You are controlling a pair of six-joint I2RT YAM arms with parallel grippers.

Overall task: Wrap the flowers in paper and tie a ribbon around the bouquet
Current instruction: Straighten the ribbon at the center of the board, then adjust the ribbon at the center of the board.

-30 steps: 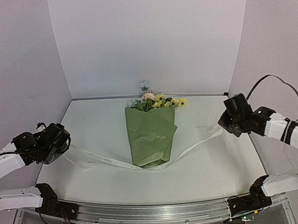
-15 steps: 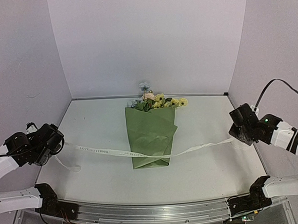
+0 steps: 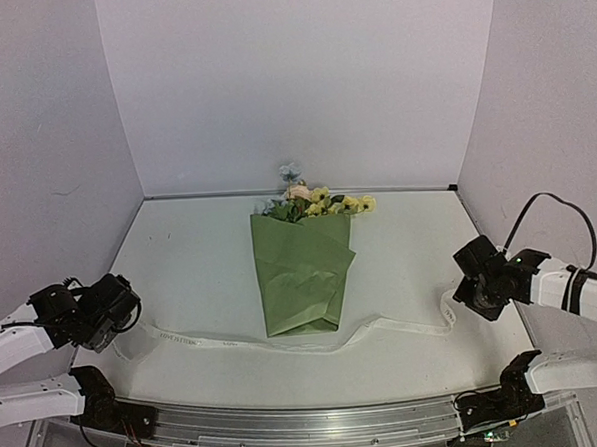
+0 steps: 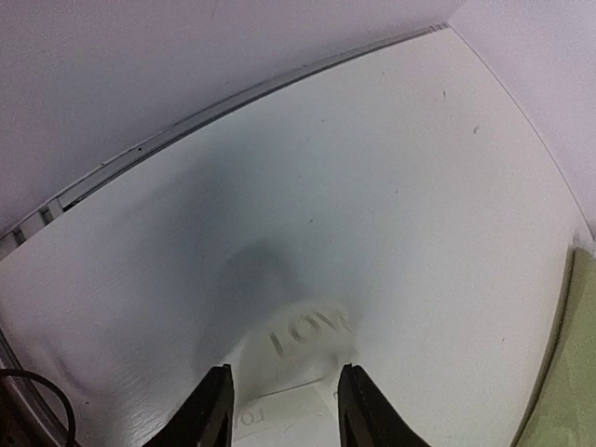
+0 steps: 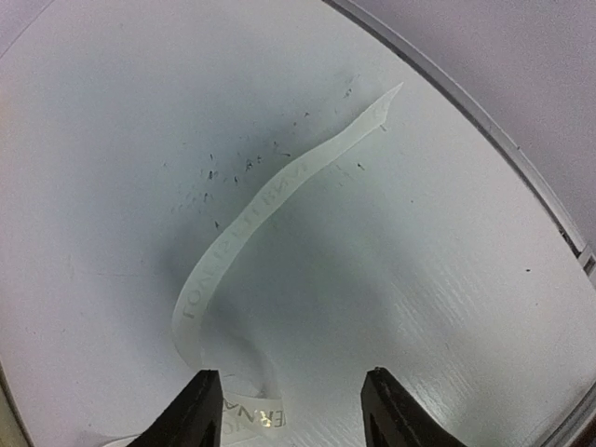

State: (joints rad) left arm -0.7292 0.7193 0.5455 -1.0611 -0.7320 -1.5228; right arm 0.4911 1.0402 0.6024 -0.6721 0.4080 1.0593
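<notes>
Evidently the ribbon (image 3: 215,340) has just been let go. Half a second ago it was stretched taut across the lower part of the bouquet (image 3: 301,273); it now lies slack on the bench (image 3: 400,258), curving along the cone's near tip. Whether it touches the paper there cannot be told. No knot is visible, so tying appears not yet done and the ribbon will likely need retaking.

Left end effector (image 3: 121,318): released, jaws apart, lettered ribbon (image 4: 298,335) lying between them. Right end effector (image 3: 469,293): released, the ribbon's free end (image 5: 251,214) curled on the bench ahead of it.

The bouquet lies mid-bench, flowers (image 3: 317,200) toward the back wall (image 3: 301,83). Side walls stand close to both arms, which may limit outward pulls.
</notes>
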